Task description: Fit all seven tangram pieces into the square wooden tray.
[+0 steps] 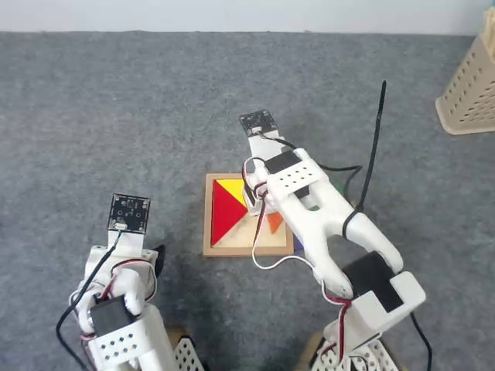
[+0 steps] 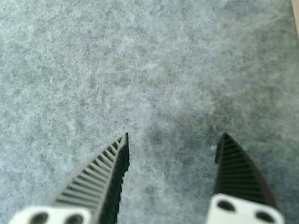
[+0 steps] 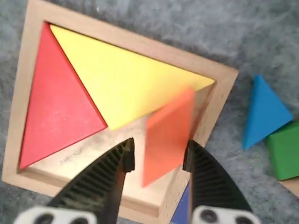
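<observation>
Right wrist view looks down on the square wooden tray (image 3: 140,49), which lies on the grey tabletop (image 2: 140,70). A red triangle (image 3: 56,112) and a yellow triangle (image 3: 126,84) lie flat inside it, touching along one edge. The right claw (image 3: 159,142) hangs over the tray's bare corner with its fingers apart. A blurred, tilted orange piece (image 3: 168,130) sits between them, against one finger and with a narrow gap to the other. A blue triangle (image 3: 266,109) and a green piece (image 3: 286,149) lie just beside each other on the tabletop outside the tray. The left claw (image 2: 175,137) is well apart from the tray, with its fingers spread wide over bare tabletop, holding nothing.
</observation>
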Motion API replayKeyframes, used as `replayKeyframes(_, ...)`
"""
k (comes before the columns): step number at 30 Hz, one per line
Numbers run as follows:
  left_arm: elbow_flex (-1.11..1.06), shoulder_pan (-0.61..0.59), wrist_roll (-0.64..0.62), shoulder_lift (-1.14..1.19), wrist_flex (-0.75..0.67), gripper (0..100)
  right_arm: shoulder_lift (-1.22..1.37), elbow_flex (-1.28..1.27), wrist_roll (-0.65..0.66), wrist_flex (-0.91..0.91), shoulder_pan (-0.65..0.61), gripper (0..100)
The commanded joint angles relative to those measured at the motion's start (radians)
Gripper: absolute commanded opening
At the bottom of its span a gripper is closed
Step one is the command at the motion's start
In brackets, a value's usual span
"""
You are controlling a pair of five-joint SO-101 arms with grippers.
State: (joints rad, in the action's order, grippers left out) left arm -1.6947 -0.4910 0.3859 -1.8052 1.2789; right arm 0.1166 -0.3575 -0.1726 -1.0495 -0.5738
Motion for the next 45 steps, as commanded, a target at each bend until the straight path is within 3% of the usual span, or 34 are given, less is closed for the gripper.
replayKeyframes(1,0.008,-0.005,0.009,-0.015,0.003,28,-0.064,0.060,-0.014,-0.019,0.039,16.3)
replayKeyframes(7,0.008,-0.005,0.009,-0.015,0.003,28,-0.120,0.057,-0.005,-0.013,0.041,15.3)
replayKeyframes(12,0.008,-0.005,0.009,-0.015,0.003,28,-0.104,0.055,0.135,0.002,0.042,0.0)
replayKeyframes(22,0.008,-0.005,0.009,-0.015,0.003,28,0.148,0.141,0.190,-0.002,0.082,1.7)
replayKeyframes(31,0.008,-0.005,0.009,-0.015,0.003,28,0.213,0.261,0.230,-0.019,0.157,2.0)
replayKeyframes(45,0.008,-0.005,0.009,-0.015,0.003,28,-0.120,0.126,0.252,-0.045,0.222,2.2)
